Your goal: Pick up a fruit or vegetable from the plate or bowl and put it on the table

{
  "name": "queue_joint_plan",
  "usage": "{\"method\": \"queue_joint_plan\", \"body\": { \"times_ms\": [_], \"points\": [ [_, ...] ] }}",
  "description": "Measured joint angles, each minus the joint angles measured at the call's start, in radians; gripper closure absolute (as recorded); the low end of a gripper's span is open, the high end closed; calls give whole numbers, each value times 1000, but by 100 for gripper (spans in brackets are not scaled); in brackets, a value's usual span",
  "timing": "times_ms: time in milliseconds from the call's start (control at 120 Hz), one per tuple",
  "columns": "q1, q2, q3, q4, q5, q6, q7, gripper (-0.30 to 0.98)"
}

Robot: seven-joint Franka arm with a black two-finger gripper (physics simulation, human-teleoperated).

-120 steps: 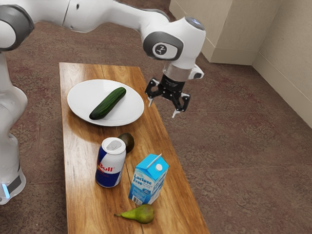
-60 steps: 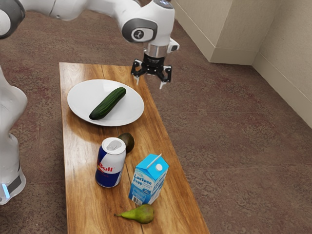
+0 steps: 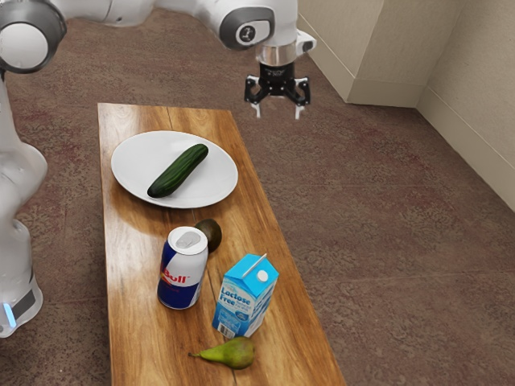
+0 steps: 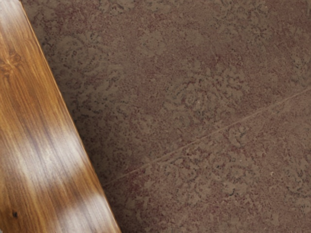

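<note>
Wood-grained table [image 3: 137,322] — perhaps carpeted floor [image 3: 386,241].

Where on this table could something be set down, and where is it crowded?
The table shows bare wood between the can and its edge at the exterior view's left, continuing beside the pear. Another patch lies beyond the plate. It's crowded where can, dark fruit, carton and pear cluster.

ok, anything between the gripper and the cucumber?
Nothing visible. The gripper hangs open, raised beyond the table's edge; the cucumber lies uncovered on the plate. Can and carton stand well aside.
</note>
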Motion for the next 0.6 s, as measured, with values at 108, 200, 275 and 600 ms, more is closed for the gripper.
{"method": "queue_joint_plan", "body": {
  "times_ms": [108, 200, 275, 600],
  "points": [
    [72, 86, 20, 82, -70, -10, 62, 0],
    [114, 96, 23, 91, -109, -14, 110, 0],
    [135, 93, 24, 48, -123, -15, 142, 0],
    [25, 80, 18, -64, -153, 17, 186, 0]
  ]
}}
